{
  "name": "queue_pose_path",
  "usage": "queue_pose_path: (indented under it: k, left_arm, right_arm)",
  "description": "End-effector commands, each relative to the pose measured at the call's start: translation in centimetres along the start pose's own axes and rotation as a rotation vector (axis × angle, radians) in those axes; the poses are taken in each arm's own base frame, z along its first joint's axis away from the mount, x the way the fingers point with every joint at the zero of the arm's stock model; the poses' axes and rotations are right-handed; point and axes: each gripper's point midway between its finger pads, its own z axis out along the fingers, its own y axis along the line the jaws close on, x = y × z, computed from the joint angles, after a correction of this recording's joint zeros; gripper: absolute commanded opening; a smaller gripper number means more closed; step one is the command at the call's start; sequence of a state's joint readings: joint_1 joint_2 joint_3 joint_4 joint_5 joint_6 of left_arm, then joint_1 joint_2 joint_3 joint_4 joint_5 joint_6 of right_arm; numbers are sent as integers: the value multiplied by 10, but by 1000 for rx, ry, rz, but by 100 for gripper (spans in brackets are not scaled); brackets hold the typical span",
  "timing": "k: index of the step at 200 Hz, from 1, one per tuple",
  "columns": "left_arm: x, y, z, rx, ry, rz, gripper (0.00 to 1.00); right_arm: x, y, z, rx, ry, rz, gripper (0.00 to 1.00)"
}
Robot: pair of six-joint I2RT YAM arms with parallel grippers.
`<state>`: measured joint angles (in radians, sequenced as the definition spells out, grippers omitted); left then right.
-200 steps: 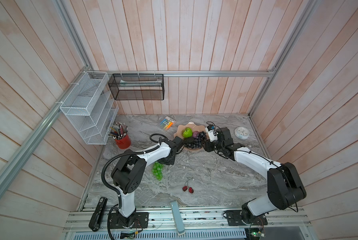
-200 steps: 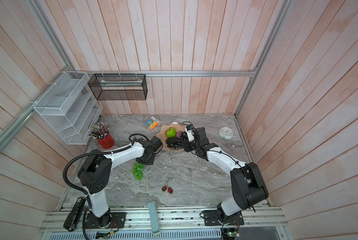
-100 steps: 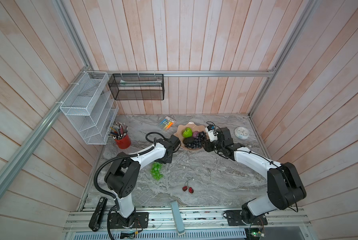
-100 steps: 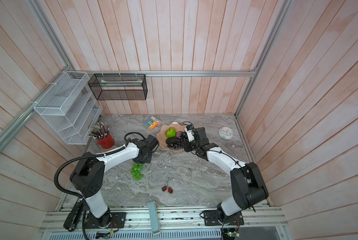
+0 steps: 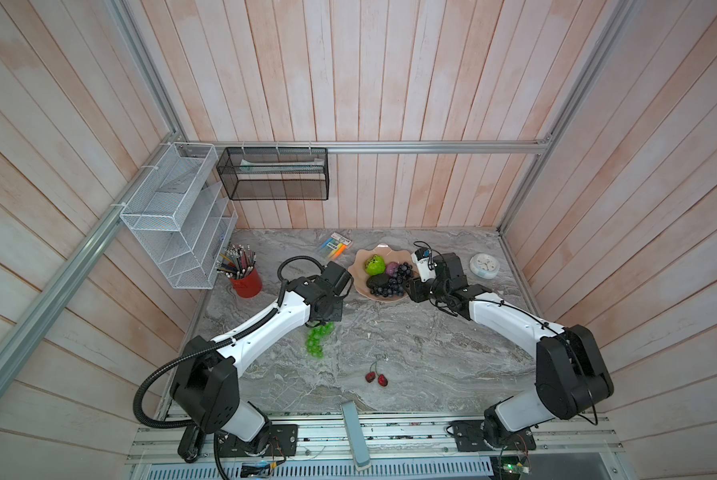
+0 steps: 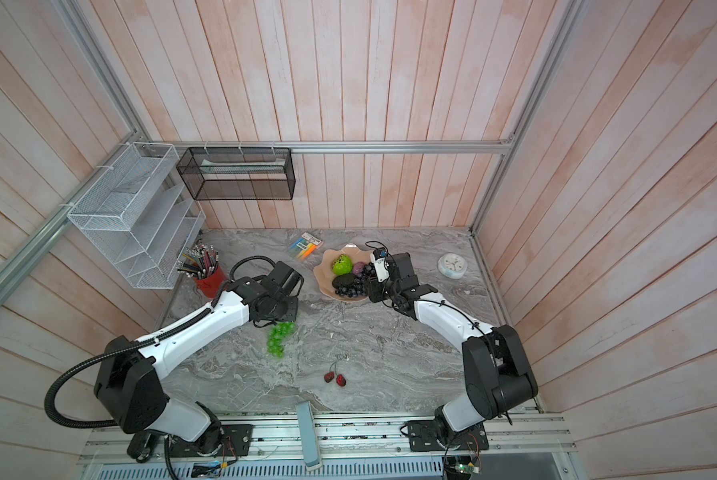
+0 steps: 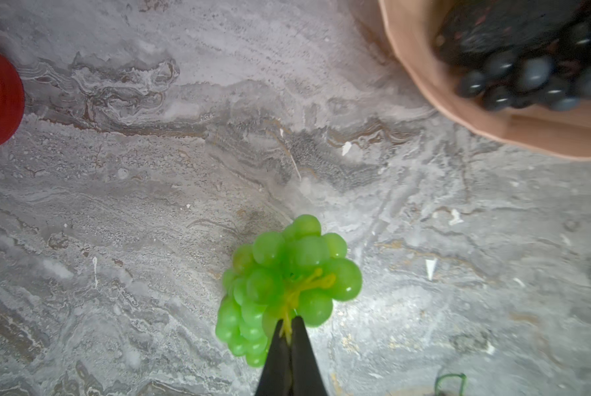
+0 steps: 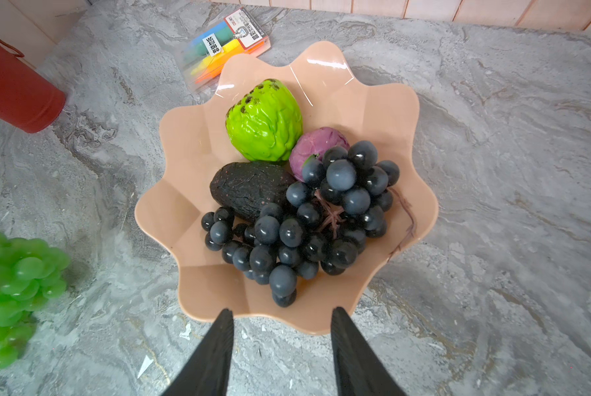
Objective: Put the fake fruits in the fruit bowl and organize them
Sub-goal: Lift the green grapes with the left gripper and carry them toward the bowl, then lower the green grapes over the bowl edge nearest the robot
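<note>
Left wrist view shows my left gripper pinched shut on the yellow-green stem of the green grape bunch, with the grapes clustered just ahead of it over the grey marble table. I cannot tell whether the bunch rests on the table or hangs clear of it. In both top views this bunch sits just below that gripper, left of the fruit bowl and apart from it. My right gripper stands open with nothing between its two black fingers, its tips at the bowl's near rim. Inside the bowl lie the bumpy lime-green ball, the purple ball beside it, the dark avocado and the dark blue-black grape bunch, which leans against the avocado and the purple ball. The red cherry pair lies on the open table, well apart from the bowl and from both grippers. A red cup of pencils stands near the left wall.
</note>
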<state>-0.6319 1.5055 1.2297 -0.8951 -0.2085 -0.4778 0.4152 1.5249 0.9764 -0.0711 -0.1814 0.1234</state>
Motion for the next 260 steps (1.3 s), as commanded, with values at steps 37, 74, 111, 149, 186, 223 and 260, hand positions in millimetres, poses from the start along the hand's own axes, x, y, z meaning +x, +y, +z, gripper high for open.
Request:
queue_pose_path:
  k: [37,74,111,149,186,223,260]
  left_arm:
    - [-22,-32,-60,170,-79,24,0]
    - [-57,-61,-100,300,-152,29,0]
    - [-89,-106,-121,500,-194,49,0]
    - [-119,-144,-121,619,-206,69,0]
    - [-137,-166,-108,659,-211,75,0]
    - [-135,-175,-89,678,-183,71,0]
    - [-145,-182,-85,682,-199,88,0]
  right_arm:
    - [-31,7,-24,2,-84,-19,46]
    - [-39,6,-42,18,-164,-22,44]
    - [-35,2,-50,33,-202,-17,36]
    - [-31,-3,-53,44,-196,0,37]
    - [-25,-8,-55,54,-197,5,41]
    - [-20,-15,-54,60,-191,12,41]
    - [-22,-14,-51,49,-188,18,41]
